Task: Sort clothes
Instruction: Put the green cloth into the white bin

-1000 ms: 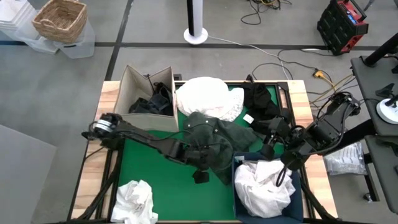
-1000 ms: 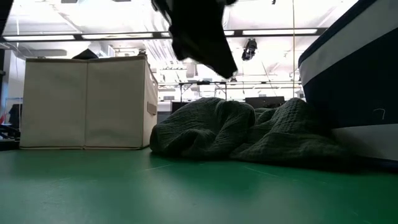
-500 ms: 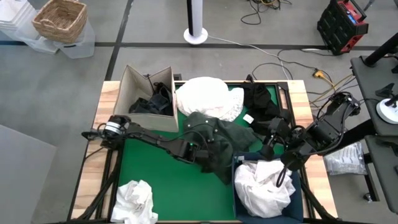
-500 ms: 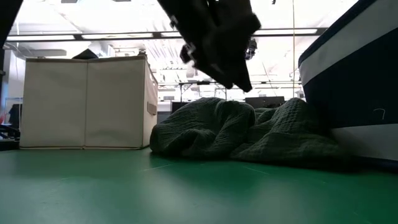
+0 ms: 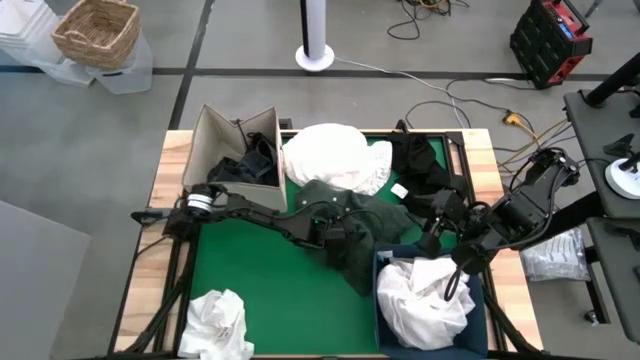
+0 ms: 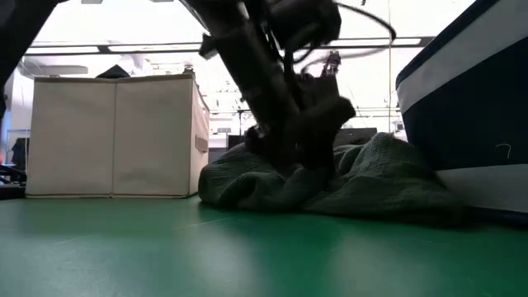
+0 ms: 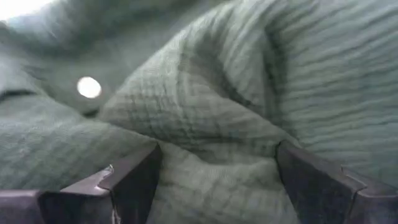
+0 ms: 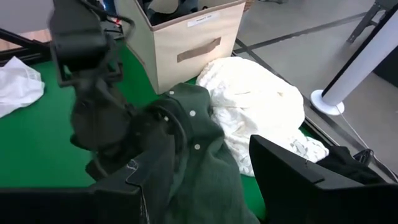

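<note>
Clothes: our left gripper (image 5: 338, 224) has dropped from mid-air onto the dark green garment (image 5: 375, 220) at mat centre, fingers now spread wide. Our right gripper (image 5: 440, 238) waits half-open nearby.

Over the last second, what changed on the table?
The left hand moved from over the green mat toward the far side, came down onto the dark green garment and opened, its fingers now pressing into the cloth without gripping. The right hand, cardboard box and white clothes stayed put.
</note>
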Motion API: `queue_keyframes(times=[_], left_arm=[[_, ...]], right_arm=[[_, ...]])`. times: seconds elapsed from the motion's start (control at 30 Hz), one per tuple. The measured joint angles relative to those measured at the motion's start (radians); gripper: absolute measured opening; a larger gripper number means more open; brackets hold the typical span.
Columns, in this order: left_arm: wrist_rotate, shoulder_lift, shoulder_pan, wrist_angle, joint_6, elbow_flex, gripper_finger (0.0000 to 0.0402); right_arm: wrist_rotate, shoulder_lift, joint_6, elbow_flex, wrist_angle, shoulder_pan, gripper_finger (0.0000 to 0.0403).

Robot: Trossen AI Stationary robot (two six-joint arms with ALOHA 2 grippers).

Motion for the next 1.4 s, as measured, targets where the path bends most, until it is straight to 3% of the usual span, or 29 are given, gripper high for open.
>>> queue_keyframes(times=[0.23,0.37,0.47,0.63,0.7,0.93,1.4], left_arm=[[0.107,0.067,0.016,0.031,-0.057,0.004,0.0290],[0.132,0.085,0.016,0.039,-0.069,0.004,0.0257],[0.130,0.086,0.015,0.042,-0.073,0.004,0.0203],[0.119,0.087,0.012,0.031,-0.077,0.004,0.0056],[0.131,0.084,0.013,0.030,-0.081,0.003,0.0018],[0.185,-0.012,0.013,-0.062,-0.056,-0.009,0.0005],[0.127,-0.363,0.004,-0.153,-0.012,-0.004,0.0001]], right_arm=[[-0.003,0.000,0.005,0.000,0.001,0.000,0.0201],[-0.017,0.000,0.008,0.000,0.003,0.000,0.0201],[-0.018,0.000,0.008,0.000,0.003,0.000,0.0201],[-0.021,0.000,0.014,0.000,0.004,0.000,0.0201],[-0.021,0.000,0.015,0.000,0.004,0.000,0.0201],[-0.022,0.000,0.011,0.000,0.042,0.000,0.0201],[-0.021,0.000,-0.039,0.000,0.063,0.001,0.0189]])
